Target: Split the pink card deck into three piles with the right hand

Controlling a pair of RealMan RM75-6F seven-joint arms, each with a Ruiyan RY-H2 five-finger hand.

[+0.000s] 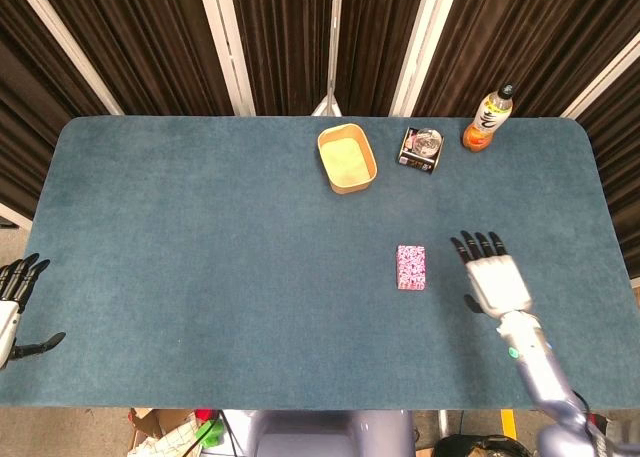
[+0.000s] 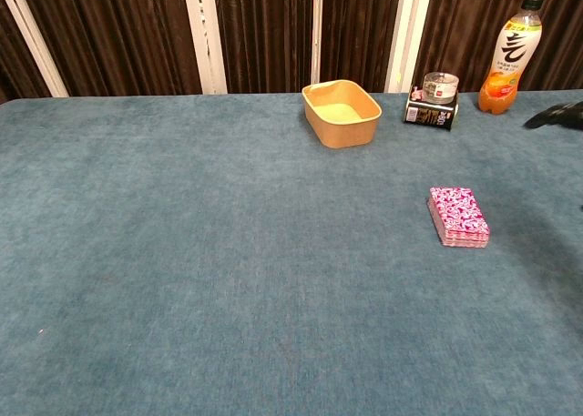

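The pink patterned card deck point(image 1: 411, 267) lies flat in one stack on the blue table, right of centre; the chest view shows it as a single pile point(image 2: 458, 216). My right hand point(image 1: 493, 274) hovers open, fingers spread, just right of the deck and apart from it. In the chest view only its dark fingertips point(image 2: 554, 116) show at the right edge. My left hand point(image 1: 12, 302) hangs open off the table's left edge, far from the deck.
A tan tub point(image 1: 346, 158) stands at the back centre. Beside it are a small dark box with a glass jar on top point(image 1: 422, 148) and an orange drink bottle point(image 1: 488, 117). The blue table cloth point(image 1: 200, 257) spreads wide to the left.
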